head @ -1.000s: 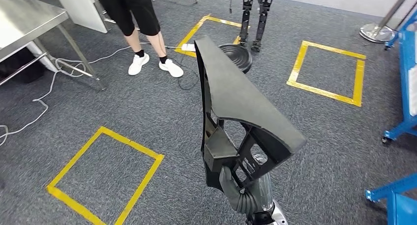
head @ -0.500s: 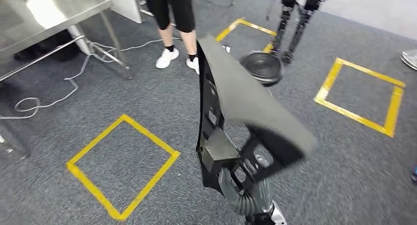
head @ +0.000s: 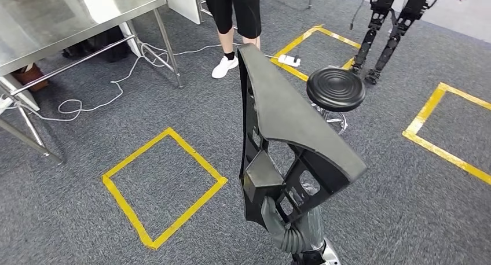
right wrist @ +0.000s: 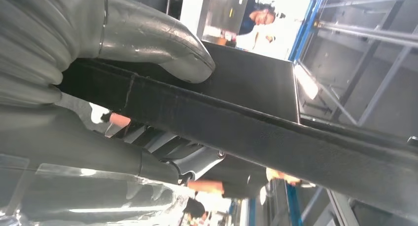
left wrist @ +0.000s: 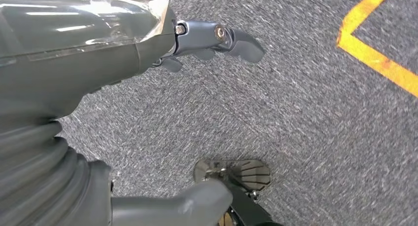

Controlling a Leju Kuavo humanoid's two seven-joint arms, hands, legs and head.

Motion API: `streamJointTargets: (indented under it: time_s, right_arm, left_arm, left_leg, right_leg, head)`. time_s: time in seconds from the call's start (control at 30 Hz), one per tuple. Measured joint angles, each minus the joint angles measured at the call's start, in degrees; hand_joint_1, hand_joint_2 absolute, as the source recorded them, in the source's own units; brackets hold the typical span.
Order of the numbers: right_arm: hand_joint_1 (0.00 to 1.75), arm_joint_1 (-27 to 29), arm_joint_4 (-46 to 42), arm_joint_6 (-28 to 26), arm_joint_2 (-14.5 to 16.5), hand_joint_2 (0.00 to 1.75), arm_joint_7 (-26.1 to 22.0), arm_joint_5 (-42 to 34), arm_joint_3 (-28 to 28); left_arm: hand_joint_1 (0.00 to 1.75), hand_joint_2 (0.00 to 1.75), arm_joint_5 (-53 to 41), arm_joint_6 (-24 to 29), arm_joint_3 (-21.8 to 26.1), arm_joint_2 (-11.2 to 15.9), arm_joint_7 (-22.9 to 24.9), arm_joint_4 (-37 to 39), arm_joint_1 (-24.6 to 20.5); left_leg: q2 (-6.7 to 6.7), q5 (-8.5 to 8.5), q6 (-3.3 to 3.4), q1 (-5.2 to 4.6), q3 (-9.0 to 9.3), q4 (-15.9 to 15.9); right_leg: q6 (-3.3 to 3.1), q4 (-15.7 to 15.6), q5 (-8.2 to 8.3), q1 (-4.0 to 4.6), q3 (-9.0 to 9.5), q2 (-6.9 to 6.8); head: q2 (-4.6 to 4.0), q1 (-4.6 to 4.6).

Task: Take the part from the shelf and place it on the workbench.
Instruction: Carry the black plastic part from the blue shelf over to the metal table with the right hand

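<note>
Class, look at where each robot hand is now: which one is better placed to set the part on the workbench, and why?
The right. The right robot hand already grips the large dark grey triangular plastic part, held upright. The left robot hand hangs over the grey carpet holding nothing. The shiny steel workbench stands ahead to the left.

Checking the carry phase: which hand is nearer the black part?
Right. The right hand grips the black part at its lower end, thumb over its edge. The left hand hangs apart above the carpet, holding nothing.
</note>
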Motion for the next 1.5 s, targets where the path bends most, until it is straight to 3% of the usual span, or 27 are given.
streamJointTargets:
  time_s: [0.07, 0.1, 0.17, 0.23, 0.3, 0.37, 0.43, 0.5, 0.57, 0.6, 0.63, 0.7, 0.73, 0.8, 0.87, 0.93, 1.0, 1.03, 1.1, 1.13, 1.17, 1.2, 1.27, 1.33, 1.4, 1.47, 1.5]
  right_arm:
    - [1.75, 0.2, 0.1, 0.0, -0.1, 1.75, -0.3, -0.1, 0.0]
    - [1.75, 0.3, 0.1, -0.1, -0.1, 1.75, -0.4, -0.2, 0.0]
    - [1.75, 0.4, 0.1, -0.2, -0.1, 1.75, -0.5, -0.2, 0.0]
    - [1.75, 0.5, 0.1, -0.4, -0.1, 1.75, -0.6, -0.3, 0.0]
    - [1.75, 0.7, 0.1, -0.5, -0.1, 1.75, -0.6, -0.3, 0.0]
    - [1.75, 0.8, 0.1, -0.5, -0.1, 1.75, -0.7, -0.3, 0.0]
    - [1.75, 0.9, 0.0, -0.6, -0.1, 1.75, -0.7, -0.3, 0.0]
    - [1.75, 1.1, 0.0, -0.6, -0.2, 1.75, -0.7, -0.3, 0.0]
    - [1.75, 1.4, 0.0, -0.6, -0.4, 1.75, -0.7, -0.3, 0.0]
    - [1.75, 1.5, 0.0, -0.6, -0.5, 1.75, -0.7, -0.3, 0.0]
    - [1.75, 1.5, 0.0, -0.6, -0.6, 1.75, -0.7, -0.3, 0.0]
    - [1.75, 1.5, 0.0, -0.6, -0.6, 1.75, -0.7, -0.3, 0.0]
    - [1.75, 1.5, 0.0, -0.7, -0.6, 1.75, -0.7, -0.3, 0.0]
    - [1.75, 1.6, 0.0, -0.7, -0.6, 1.75, -0.7, -0.3, 0.0]
    - [1.75, 1.6, -0.1, -0.8, -0.6, 1.75, -0.7, -0.3, 0.0]
    - [1.75, 1.5, -0.3, -1.1, -0.4, 1.75, -0.7, -0.3, 0.0]
    - [1.75, 1.6, -0.5, -1.2, -0.3, 1.75, -0.7, -0.3, -0.1]
    - [1.75, 1.6, -0.6, -1.2, -0.3, 1.75, -0.7, -0.2, -0.2]
    - [1.75, 1.7, -0.6, -1.3, -0.3, 1.75, -0.6, -0.2, -0.3]
    - [1.75, 1.7, -0.6, -1.3, -0.3, 1.75, -0.5, -0.1, -0.3]
    - [1.75, 1.7, -0.6, -1.2, -0.3, 1.75, -0.5, -0.1, -0.4]
    - [1.75, 1.7, -0.7, -1.2, -0.2, 1.75, -0.5, -0.1, -0.4]
    - [1.75, 1.7, -0.7, -0.9, -0.1, 1.75, -0.4, -0.1, -0.5]
    - [1.75, 1.6, -0.7, -0.6, 0.0, 1.75, -0.3, -0.1, -0.5]
    - [1.75, 1.5, -0.7, -0.4, 0.0, 1.75, -0.3, -0.1, -0.6]
    - [1.75, 1.4, -0.7, -0.3, 0.0, 1.75, -0.4, -0.1, -0.8]
    - [1.75, 1.5, -0.6, -0.3, 0.0, 1.75, -0.5, -0.1, -1.0]
  left_arm:
    - [0.0, 1.75, 0.0, 0.0, 0.0, 0.0, 0.0, 0.0, 0.0]
    - [0.0, 1.75, -0.1, 0.0, 0.0, 0.0, 0.0, 0.0, 0.0]
    - [0.0, 1.75, -0.3, -0.1, 0.0, 0.1, 0.0, 0.0, 0.1]
    - [0.0, 1.75, -0.5, -0.3, 0.0, 0.2, 0.0, 0.0, 0.0]
    - [0.0, 1.75, -0.7, -0.4, 0.0, 0.3, -0.1, 0.0, -0.1]
    - [0.0, 1.75, -0.7, -0.5, 0.0, 0.4, -0.1, 0.0, -0.1]
    - [0.0, 1.75, -0.8, -0.5, 0.0, 0.5, -0.1, 0.0, 0.0]
    - [0.0, 1.75, -0.8, -0.5, 0.0, 0.4, -0.1, 0.0, -0.1]
    - [0.0, 1.75, -0.8, -0.5, 0.0, 0.4, -0.1, 0.0, -0.2]
    - [0.0, 1.75, -0.8, -0.5, 0.0, 0.4, -0.1, 0.0, -0.2]
    - [0.0, 1.75, -0.8, -0.5, 0.0, 0.4, -0.1, 0.0, -0.2]
    - [0.0, 1.75, -0.9, -0.5, 0.0, 0.3, -0.1, 0.0, -0.2]
    - [0.0, 1.75, -0.9, -0.5, 0.0, 0.3, -0.1, 0.0, -0.2]
    - [0.0, 1.75, -0.9, -0.5, 0.0, 0.3, -0.1, 0.0, -0.1]
    - [0.0, 1.75, -1.1, -0.5, 0.0, 0.4, 0.0, 0.0, 0.1]
    - [0.0, 1.75, -1.2, -0.6, -0.1, 0.3, 0.2, 0.0, 0.3]
    - [0.0, 1.75, -1.3, -0.7, -0.1, 0.3, 0.4, 0.0, 0.1]
    - [0.0, 1.75, -1.3, -0.7, -0.1, 0.3, 0.4, 0.0, 0.0]
    - [0.0, 1.75, -1.5, -0.7, -0.1, 0.3, 0.6, 0.0, 0.0]
    - [0.0, 1.75, -1.6, -0.7, -0.1, 0.3, 0.7, 0.0, 0.0]
    - [0.0, 1.75, -1.6, -0.6, -0.1, 0.3, 0.7, 0.0, 0.0]
    - [0.0, 1.75, -1.6, -0.6, -0.1, 0.3, 0.8, 0.0, 0.0]
    - [0.0, 1.75, -1.4, -0.5, -0.1, 0.4, 0.8, 0.0, -0.2]
    - [0.0, 1.75, -1.1, -0.4, -0.1, 0.5, 0.7, 0.0, -0.3]
    - [0.0, 1.75, -1.0, -0.4, -0.1, 0.5, 0.5, 0.0, -0.3]
    - [0.0, 1.75, -1.0, -0.4, -0.1, 0.4, 0.1, 0.0, -0.3]
    - [0.0, 1.75, -1.0, -0.4, -0.1, 0.4, 0.0, 0.0, -0.3]
  left_leg:
    - [0.74, -1.98, -0.27, 0.17, -3.6, 6.3]
    - [0.88, -1.5, -0.27, 0.2, -4.16, 6.9]
    - [1.67, 2.08, 0.16, 0.13, -1.8, 1.6]
    - [3.95, 4.92, 0.98, -0.36, 1.99, -5.7]
    - [4.98, 5.24, 1.65, -0.93, 3.28, -8.5]
    - [3.68, 5.36, 2.3, -0.99, 3.5, -9.1]
    - [2.39, 5.94, 2.98, -0.72, 4.42, -10.4]
    - [1.07, 6.24, 3.37, -0.59, 4.97, -10.9]
    - [-0.53, 6.2, 3.49, -0.61, 4.98, -10.9]
    - [-1.4, 6.16, 3.46, -0.62, 5.0, -10.9]
    - [-2.27, 6.09, 3.37, -0.62, 5.06, -10.8]
    - [-3.93, 5.82, 2.97, -0.57, 5.15, -10.4]
    - [-4.67, 5.57, 2.64, -0.67, 5.08, -10.1]
    - [-5.67, 5.2, 1.98, -0.76, 4.76, -9.6]
    - [-6.25, 5.09, 1.51, -0.61, 4.49, -9.5]
    - [-4.25, 4.15, 1.0, -0.55, 3.79, -7.9]
    - [-0.75, 1.15, 0.38, -0.48, 0.95, -2.1]
    - [0.3, -0.62, 0.14, -0.37, -1.19, 1.9]
    - [0.88, -2.0, -0.01, -0.23, -4.23, 7.1]
    - [0.96, -1.15, 0.11, -0.23, -4.22, 6.8]
    - [1.24, 0.67, 0.42, -0.3, -2.84, 4.0]
    - [2.11, 2.7, 0.94, -0.51, -0.63, -0.2]
    - [4.45, 4.95, 2.11, -1.13, 3.04, -6.9]
    - [5.12, 4.81, 2.8, -1.64, 3.79, -8.6]
    - [3.81, 5.15, 3.22, -1.59, 4.21, -9.5]
    - [2.45, 5.84, 3.65, -1.15, 5.0, -10.8]
    - [1.74, 6.12, 3.76, -0.91, 5.29, -11.1]
  right_leg:
    - [-0.32, 0.0, -0.25, 0.22, 0.09, -1.25]
    - [-0.39, 0.0, -0.39, 0.28, 0.19, -1.85]
    - [-0.38, 0.0, -0.75, 0.39, 0.63, -2.95]
    - [-0.08, 0.0, -1.18, 0.62, 1.16, -3.87]
    - [0.42, -0.2, -1.51, 0.81, 1.48, -4.78]
    - [1.04, -0.5, -1.71, 0.92, 1.88, -5.55]
    - [1.26, 0.9, -2.69, 1.01, 1.66, -3.73]
    - [0.82, 6.9, -5.38, 0.92, -1.15, -0.77]
    - [0.72, 13.7, -7.65, 0.85, -5.12, 0.23]
    - [1.06, 14.8, -7.52, 0.84, -6.12, 0.35]
    - [1.61, 13.5, -6.32, 0.83, -5.92, 0.49]
    - [2.65, 6.0, -2.39, 0.59, -3.03, 1.57]
    - [2.72, 2.5, -0.87, 0.5, -1.58, 2.3]
    - [1.9, -0.2, 0.24, 0.57, -0.29, 3.14]
    - [0.87, -0.2, 0.31, 0.66, -0.13, 2.48]
    - [0.19, -0.3, 0.35, 0.43, 0.07, 1.67]
    - [-0.41, -0.4, 0.19, 0.51, 0.28, 0.63]
    - [-0.67, -0.4, 0.07, 0.65, 0.32, 0.0]
    - [-0.89, -0.4, -0.17, 0.89, 0.41, -1.3]
    - [-0.95, -0.4, -0.3, 0.98, 0.52, -1.89]
    - [-0.96, -0.4, -0.46, 1.09, 0.72, -2.49]
    - [-0.92, -0.4, -0.63, 1.2, 0.97, -3.03]
    - [-0.64, -0.5, -1.02, 1.48, 1.47, -4.0]
    - [-0.16, -0.6, -1.34, 1.56, 1.82, -4.98]
    - [0.37, -0.9, -1.58, 1.66, 2.19, -5.6]
    - [0.53, 1.5, -2.9, 1.73, 1.34, -3.41]
    - [0.39, 4.6, -4.26, 1.57, -0.19, -1.75]
  head:
    - [0.0, 0.0]
    - [0.0, -0.01]
    - [0.0, -0.02]
    - [0.0, 0.02]
    - [0.0, 0.04]
    - [0.0, -0.03]
    - [0.0, 0.15]
    - [0.0, 0.5]
    - [0.0, 0.64]
    - [0.0, 0.64]
    - [0.0, 0.66]
    - [0.0, 0.68]
    - [0.0, 0.72]
    - [0.0, 0.68]
    - [0.0, 0.6]
    - [0.0, 0.39]
    - [0.0, 0.06]
    - [0.0, -0.09]
    - [0.0, -0.09]
    - [0.0, -0.1]
    - [0.0, -0.09]
    - [0.0, -0.1]
    - [0.0, -0.02]
    - [0.0, -0.01]
    - [0.0, -0.04]
    - [0.0, 0.11]
    - [0.0, 0.26]
